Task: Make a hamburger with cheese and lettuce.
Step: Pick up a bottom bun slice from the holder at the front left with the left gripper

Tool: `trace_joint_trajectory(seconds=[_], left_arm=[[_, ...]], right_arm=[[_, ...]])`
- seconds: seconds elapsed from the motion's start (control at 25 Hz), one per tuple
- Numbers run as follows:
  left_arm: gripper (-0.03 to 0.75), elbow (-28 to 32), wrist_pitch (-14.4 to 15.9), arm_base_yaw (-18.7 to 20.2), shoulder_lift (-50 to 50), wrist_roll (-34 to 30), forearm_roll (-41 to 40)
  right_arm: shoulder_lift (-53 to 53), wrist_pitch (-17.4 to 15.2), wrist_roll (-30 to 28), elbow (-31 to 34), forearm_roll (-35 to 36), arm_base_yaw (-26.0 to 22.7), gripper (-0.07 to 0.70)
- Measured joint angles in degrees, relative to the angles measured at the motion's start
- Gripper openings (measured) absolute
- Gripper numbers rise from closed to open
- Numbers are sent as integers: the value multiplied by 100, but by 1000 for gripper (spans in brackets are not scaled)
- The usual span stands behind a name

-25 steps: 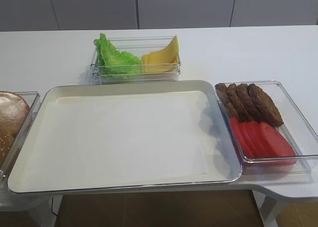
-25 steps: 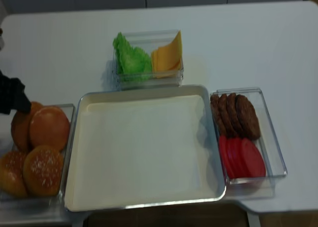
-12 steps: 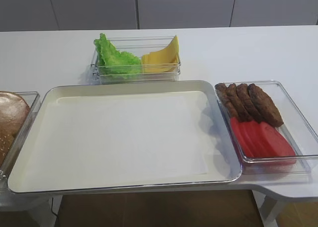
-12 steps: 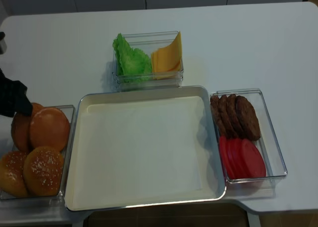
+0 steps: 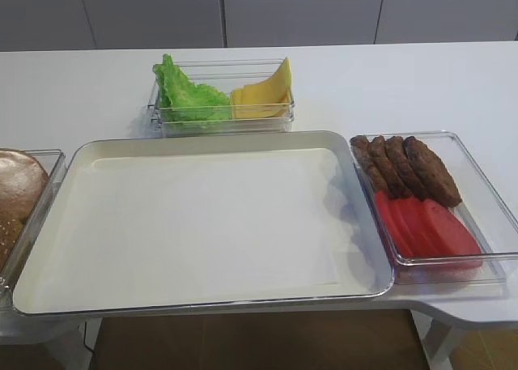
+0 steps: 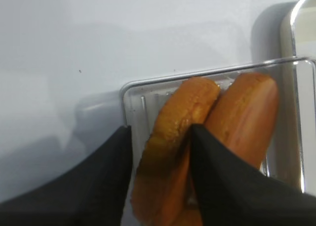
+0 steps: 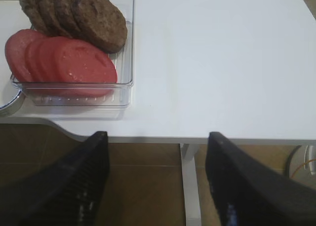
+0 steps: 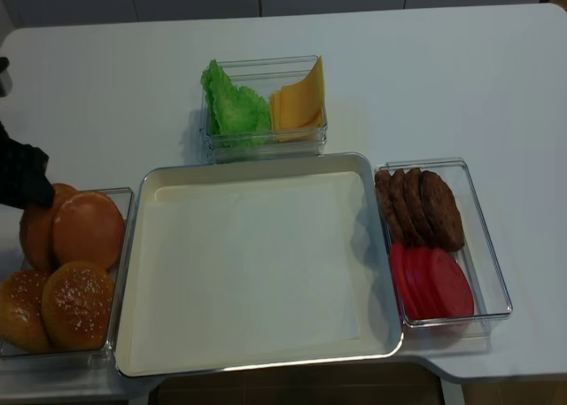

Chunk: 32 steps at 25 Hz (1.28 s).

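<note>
Straddling an upright bun half point(image 6: 170, 152) in its clear bin point(image 6: 129, 95), left tool point(image 6: 160, 161) part-closed, fingers touching both faces. Hovering off the desk point(image 7: 222, 63) edge, right tool point(image 7: 157, 176) agape, empty.

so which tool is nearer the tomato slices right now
Right. The right tool hangs open off the table's front edge, just past the clear bin with the tomato slices. The left tool is across the tray, straddling a bun half in the bun bin.

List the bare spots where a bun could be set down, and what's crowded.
Free: the whole lined tray, bordered by the bun container on the left, the patty-and-tomato container on the right, and the lettuce-and-cheese box behind. Bare table far right. Crowded: all three containers.
</note>
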<state>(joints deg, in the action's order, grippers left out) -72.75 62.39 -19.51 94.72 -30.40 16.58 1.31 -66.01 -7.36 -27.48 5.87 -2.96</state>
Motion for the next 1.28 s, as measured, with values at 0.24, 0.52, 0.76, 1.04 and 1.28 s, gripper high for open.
trace_joint_trajectory(seconds=[0.24,0.52,0.76,1.04,1.28], left_arm=[[290,-17,107,0,99,-72,15],[274,-21,119,0,133,-93,27],[172,-28,148,0,133,-107,76],[141,-56,199,0,133,-107,142],[134,-99,240,0,79,-107,130]], right_arm=[[0,0,0,0,0,0,468],[0,0,0,0,0,0,468],[0,0,0,0,0,0,468],[0,0,-7,0,0,0,468],[0,0,-7,0,0,0,468]])
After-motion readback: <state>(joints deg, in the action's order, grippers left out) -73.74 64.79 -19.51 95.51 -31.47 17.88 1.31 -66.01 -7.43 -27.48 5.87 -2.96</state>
